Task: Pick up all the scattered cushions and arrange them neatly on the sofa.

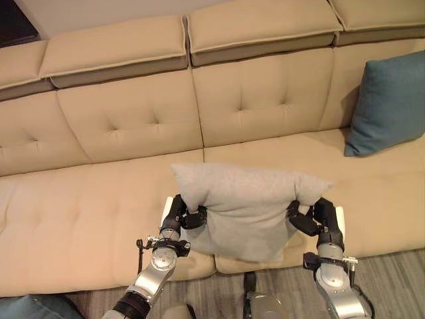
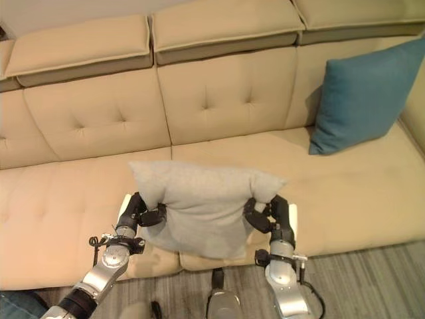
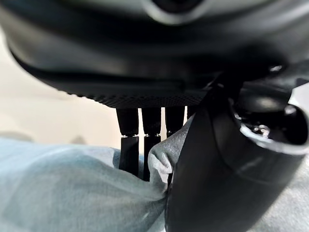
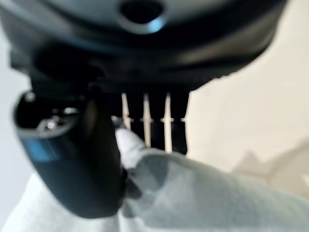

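Three cushions can be seen, and there is no writing or label on any of them. The left hand (image 1: 178, 216) is clenched on the left side of the grey cushion (image 1: 242, 209), with its fingers (image 3: 129, 145) and thumb pinching a bunch of the cloth. The grey cushion hangs between the two hands, over the front edge of the sofa (image 1: 99, 219) seat, its top corners sticking out past each hand. The right hand (image 1: 319, 219) is clenched on the cushion's right side in the same way, thumb and fingers (image 4: 154, 123) squeezing the soft cloth. Further right, well apart from the hands, a blue cushion (image 1: 388, 103) leans upright against the sofa back. Below the sofa there is grey striped floor (image 1: 398, 279).
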You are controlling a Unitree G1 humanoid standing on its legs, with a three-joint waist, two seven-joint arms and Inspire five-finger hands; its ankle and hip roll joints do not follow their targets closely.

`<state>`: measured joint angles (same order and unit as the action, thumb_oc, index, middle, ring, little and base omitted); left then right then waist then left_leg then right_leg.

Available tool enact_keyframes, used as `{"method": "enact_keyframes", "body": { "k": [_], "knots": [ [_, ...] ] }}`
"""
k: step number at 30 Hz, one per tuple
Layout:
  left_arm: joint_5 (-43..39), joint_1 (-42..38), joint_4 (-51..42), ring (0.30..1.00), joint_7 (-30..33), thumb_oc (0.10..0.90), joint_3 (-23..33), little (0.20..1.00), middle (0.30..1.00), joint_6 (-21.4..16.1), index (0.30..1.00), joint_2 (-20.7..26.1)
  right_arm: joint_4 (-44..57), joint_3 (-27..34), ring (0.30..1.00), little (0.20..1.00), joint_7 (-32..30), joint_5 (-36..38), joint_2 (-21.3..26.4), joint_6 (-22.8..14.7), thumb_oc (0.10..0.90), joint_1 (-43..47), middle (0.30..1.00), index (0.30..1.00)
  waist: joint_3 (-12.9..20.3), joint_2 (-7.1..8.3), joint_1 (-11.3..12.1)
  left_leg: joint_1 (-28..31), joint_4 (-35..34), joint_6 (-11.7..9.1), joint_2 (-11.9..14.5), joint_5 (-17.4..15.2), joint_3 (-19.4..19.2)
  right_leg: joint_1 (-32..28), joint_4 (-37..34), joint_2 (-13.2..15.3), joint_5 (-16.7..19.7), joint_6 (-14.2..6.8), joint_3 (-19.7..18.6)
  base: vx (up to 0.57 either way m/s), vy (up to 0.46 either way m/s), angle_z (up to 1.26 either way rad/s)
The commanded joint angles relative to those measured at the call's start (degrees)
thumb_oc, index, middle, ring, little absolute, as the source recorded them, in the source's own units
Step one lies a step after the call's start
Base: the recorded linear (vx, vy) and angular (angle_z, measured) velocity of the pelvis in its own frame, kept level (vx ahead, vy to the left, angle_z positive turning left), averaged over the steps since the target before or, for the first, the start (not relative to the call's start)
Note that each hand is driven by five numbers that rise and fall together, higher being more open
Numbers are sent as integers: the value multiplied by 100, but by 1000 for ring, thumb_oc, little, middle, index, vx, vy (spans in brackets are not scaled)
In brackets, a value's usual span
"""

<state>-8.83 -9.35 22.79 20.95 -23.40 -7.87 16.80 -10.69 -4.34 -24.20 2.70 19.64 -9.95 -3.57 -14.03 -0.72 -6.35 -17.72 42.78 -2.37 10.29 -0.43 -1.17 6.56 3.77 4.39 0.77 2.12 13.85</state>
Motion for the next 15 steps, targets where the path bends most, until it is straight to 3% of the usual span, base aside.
{"method": "enact_keyframes", "body": {
  "k": [1, 2, 3, 4, 5, 6, 11, 15],
  "knots": [
    [316, -186, -1064, 300, 128, 400, 368, 300, 300, -893, 300, 215, 724, 26, 300, 300, 24, -63, 325, -763, 400, 402, 300, 300, 464, 190, 324, -19, -1363, 62, -349, -288, -384, -428, 455, 87, -751, -415, -378, 404, 13, 6],
    [340, -148, -1065, 300, 143, 400, 389, 300, 300, -862, 300, 234, 719, 25, 300, 300, 36, -28, 323, -778, 400, 401, 300, 300, 473, 177, 397, -68, -1975, 26, -363, -175, -427, -505, 470, 65, -819, -461, -353, 310, 36, 8],
    [340, -144, -1068, 300, 143, 400, 388, 300, 300, -860, 300, 234, 718, 25, 300, 300, 37, -27, 323, -779, 400, 399, 300, 300, 467, 197, 400, -27, -2029, 28, -383, -150, -443, -515, 472, 86, -824, -464, -360, 354, 122, 6],
    [423, -136, -944, 300, 214, 400, 463, 300, 300, -785, 300, 262, 698, 29, 300, 300, -21, -3, 323, -750, 400, 452, 300, 300, 480, 111, 567, -132, -3311, -166, -291, 428, -314, -752, 480, 13, -973, -536, -328, 246, 89, -8],
    [425, -141, -942, 300, 216, 400, 462, 300, 300, -786, 300, 260, 696, 31, 300, 300, -22, -4, 324, -750, 400, 457, 300, 300, 481, 113, 565, -102, -3396, -165, -298, 492, -318, -749, 465, 14, -952, -534, -324, 478, 187, -10],
    [494, -99, -855, 300, 249, 400, 545, 300, 300, -770, 300, 239, 816, 8, 300, 300, 150, 42, 254, -785, 400, 412, 300, 300, 569, 57, 614, 99, -3839, -194, -358, 527, 41, -823, 519, -20, -1041, -615, -384, 329, 149, -6],
    [662, 34, -732, 300, 304, 400, 551, 300, 300, -663, 300, 252, 905, 58, 300, 300, 241, 59, 176, -756, 400, 312, 300, 300, 680, 116, 576, 316, -3928, -162, -459, 543, 67, -904, 498, 111, -1049, -697, -372, 232, 162, 5],
    [706, 107, -742, 300, 278, 400, 562, 300, 300, -573, 300, 367, 1099, 187, 300, 300, 127, 46, 92, -780, 400, 496, 300, 300, 614, 321, 671, 207, -3982, -23, -623, 449, 4, -676, 456, 262, -889, -831, -416, 98, 142, 9]
  ]
}}
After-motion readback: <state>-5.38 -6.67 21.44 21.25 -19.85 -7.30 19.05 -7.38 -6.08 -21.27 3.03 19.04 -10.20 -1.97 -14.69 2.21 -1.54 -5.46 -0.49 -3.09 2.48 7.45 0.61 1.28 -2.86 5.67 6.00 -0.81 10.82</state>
